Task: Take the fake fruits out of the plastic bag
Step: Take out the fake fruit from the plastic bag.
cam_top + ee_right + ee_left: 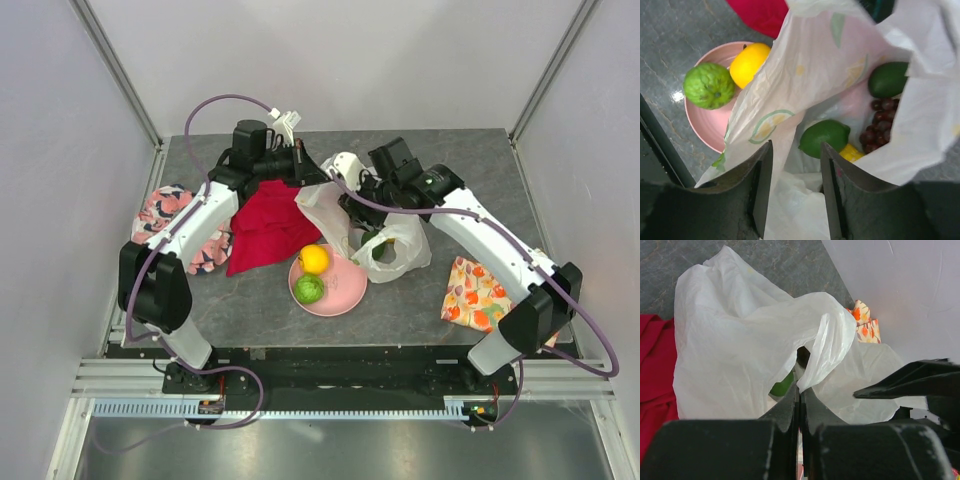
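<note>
Hands are sharing the work: the left gripper point(800, 407) is pinching the plastic bag point(740, 340) with jaws pressed shut on its rim, holding the mouth up. The right gripper point(796, 150) is hovering over the opening with jaws partly apart and empty. Inside, a smooth green fruit point(824, 137), a grape bunch point(879, 122) and a dark avocado point(888, 79) are lying; a yellow citrus point(749, 62) is sitting on the pink plate point(710, 127) beside it. Dropping straight onto the green fruit, clear of the film, is looking wisest.

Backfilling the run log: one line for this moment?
left gripper: shut on bag edge | right gripper: open over bag mouth | plate: bumpy green fruit, orange | in bag: avocado, lime, grapes
</note>
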Robot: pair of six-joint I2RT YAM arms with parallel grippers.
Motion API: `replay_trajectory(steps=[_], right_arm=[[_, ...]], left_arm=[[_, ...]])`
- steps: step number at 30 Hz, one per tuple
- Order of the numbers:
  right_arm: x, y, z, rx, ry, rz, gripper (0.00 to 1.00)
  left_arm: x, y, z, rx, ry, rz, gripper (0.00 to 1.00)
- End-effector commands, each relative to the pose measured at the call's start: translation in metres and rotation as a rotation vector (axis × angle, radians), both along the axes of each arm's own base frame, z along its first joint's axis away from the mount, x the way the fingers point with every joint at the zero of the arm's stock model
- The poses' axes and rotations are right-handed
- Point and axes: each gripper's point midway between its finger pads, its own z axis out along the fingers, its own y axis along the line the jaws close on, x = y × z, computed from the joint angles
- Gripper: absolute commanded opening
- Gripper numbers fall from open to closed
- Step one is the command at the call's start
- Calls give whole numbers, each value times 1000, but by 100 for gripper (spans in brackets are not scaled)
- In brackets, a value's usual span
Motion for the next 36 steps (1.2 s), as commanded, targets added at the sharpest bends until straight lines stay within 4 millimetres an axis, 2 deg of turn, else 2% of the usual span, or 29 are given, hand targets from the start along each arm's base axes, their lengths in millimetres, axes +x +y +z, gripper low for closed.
replay_trajectory(steps=[1,2,3,5,6,8,9,11,12,14,16,17,19,20,22,24,25,28,29,31,32,33,34,35,36], right_arm=[[-5,-3,-59,-75,82,29,47],[-1,-7,-70,-99,79,8,46],[7,-12,-89,-145,81,-27,43],[21,-26,-109,-215,70,-120,42],[28,-27,-113,-210,63,-149,44],[32,-28,-118,-197,82,-189,53],[36,-27,-120,-195,80,-205,65],[39,-26,-128,-202,92,-219,76],[45,-29,-130,-219,76,-248,78],[51,-35,-148,-274,90,-285,80],[59,-42,-156,-322,75,-324,81],[60,-45,-169,-355,93,-330,82],[63,-49,-179,-384,106,-335,83],[63,-52,-191,-416,121,-337,83],[67,-61,-203,-474,119,-363,83],[71,-66,-204,-498,104,-381,83],[74,-68,-204,-508,94,-389,82],[78,-73,-201,-523,76,-390,66],[78,-72,-195,-512,66,-389,56],[79,-71,-180,-492,38,-370,50],[81,-69,-156,-452,-5,-371,47],[81,-65,-142,-415,-19,-357,47],[78,-62,-111,-356,-66,-333,46],[73,-60,-94,-319,-74,-304,47],[62,-49,-78,-245,-64,-238,46]], left_arm=[[5,-5,21,-50,-35,-16,2],[4,-5,20,-48,-34,-18,2],[4,-5,21,-48,-37,-21,2],[3,-4,20,-43,-42,-23,1],[3,-4,20,-42,-44,-27,2],[2,-3,20,-34,-49,-31,2],[2,-3,18,-28,-53,-34,2],[3,-2,17,-24,-53,-34,2],[3,-1,15,-22,-49,-34,1],[3,-2,14,-19,-49,-37,2],[4,-2,14,-18,-52,-38,1],[4,-2,13,-15,-53,-38,2],[4,-2,12,-13,-55,-37,2],[4,-2,12,-11,-56,-38,2],[5,-1,13,-5,-65,-33,2],[4,-1,14,-4,-70,-35,2],[4,1,15,-2,-75,-31,2],[4,0,13,0,-70,-33,1],[4,0,13,-1,-68,-34,2],[5,0,14,-5,-72,-31,2],[6,0,15,-5,-74,-31,2],[7,-1,18,-8,-81,-33,2],[8,-2,16,-6,-78,-33,1],[10,-2,17,-7,-83,-34,2],[12,-3,22,-11,-95,-34,2]])
